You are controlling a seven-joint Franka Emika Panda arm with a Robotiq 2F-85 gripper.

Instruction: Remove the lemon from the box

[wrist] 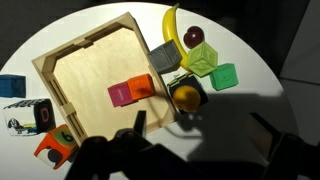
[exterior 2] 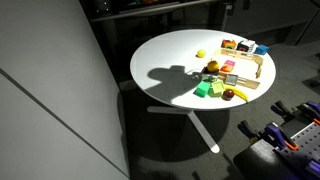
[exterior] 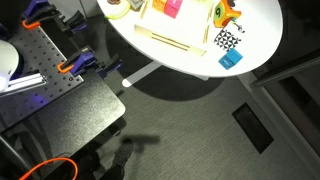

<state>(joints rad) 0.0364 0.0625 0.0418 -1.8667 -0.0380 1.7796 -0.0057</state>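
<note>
The pale wooden box [wrist: 92, 68] lies on the round white table, and it shows in both exterior views [exterior: 176, 40] [exterior 2: 258, 70]. In it, a pink block [wrist: 124, 94] and an orange block [wrist: 142, 86] lie by its wall. The lemon [exterior 2: 200, 54], small and plain yellow, lies on the bare table outside the box, apart from the other toys. In the wrist view only a sliver of it shows at the bottom edge. My gripper [wrist: 200, 128] hovers high over the table beside the box, its dark fingers wide apart, open and empty. The arm is out of both exterior views.
Just outside the box wall, a round orange fruit [wrist: 186, 97] sits on a dark block. A banana [wrist: 172, 25], a dark plum [wrist: 193, 37] and green blocks [wrist: 222, 76] lie near. A blue cube [wrist: 10, 87], a checkered block [wrist: 30, 115] and a multicoloured toy [wrist: 55, 145] lie on the box's other side.
</note>
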